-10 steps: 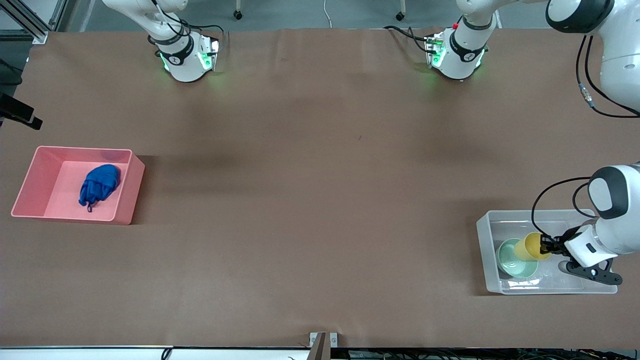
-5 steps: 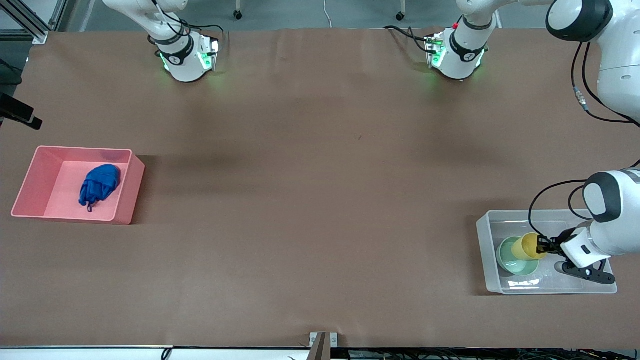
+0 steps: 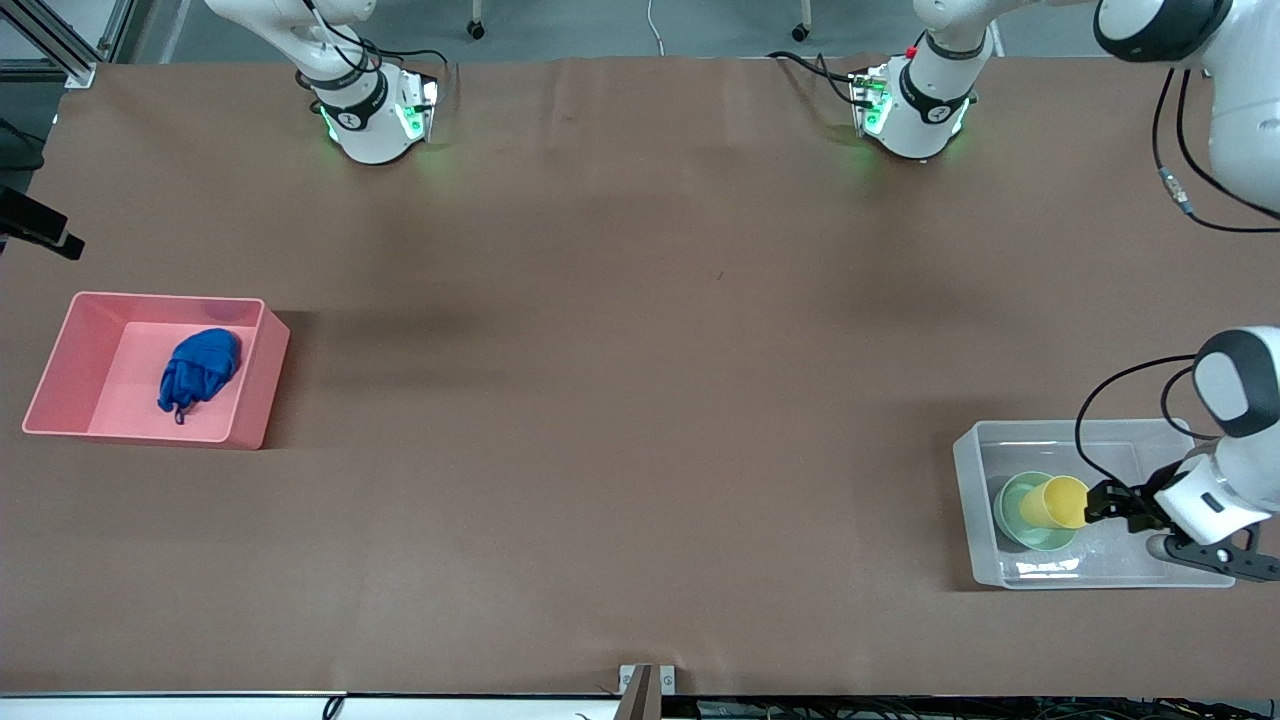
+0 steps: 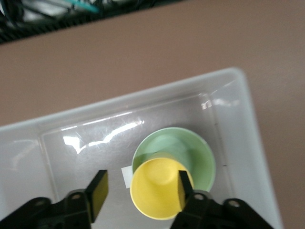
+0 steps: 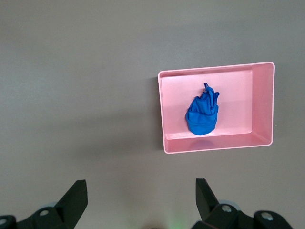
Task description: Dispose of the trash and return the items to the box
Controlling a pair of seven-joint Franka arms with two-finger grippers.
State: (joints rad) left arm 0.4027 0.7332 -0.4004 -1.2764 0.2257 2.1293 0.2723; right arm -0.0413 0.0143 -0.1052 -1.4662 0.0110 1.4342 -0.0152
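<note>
The clear box [image 3: 966, 480] stands at the left arm's end of the table. In it the mint-green bowl [image 3: 1014, 522] holds the yellow cup [image 3: 1056, 502], which lies tilted with its mouth toward my left gripper [image 3: 1104, 500]. In the left wrist view that gripper [image 4: 141, 191] is open: one finger [image 4: 98, 191] stands well clear of the cup [image 4: 155, 195], the other sits at the rim. The blue trash [image 3: 200, 368] lies in the pink bin [image 3: 60, 350]. My right gripper [image 5: 141, 196] hangs open and empty high over the table, just visible at the left edge of the front view.
The pink bin [image 5: 214, 145] with the trash [image 5: 202, 114] sits at the right arm's end of the table. Both arm bases [image 3: 370, 110] stand along the edge farthest from the front camera. Brown paper covers the whole table [image 3: 620, 400].
My left gripper has opened and let go of the yellow cup, then drawn back a little toward the left arm's end of the box. The cup now rests in the bowl.
</note>
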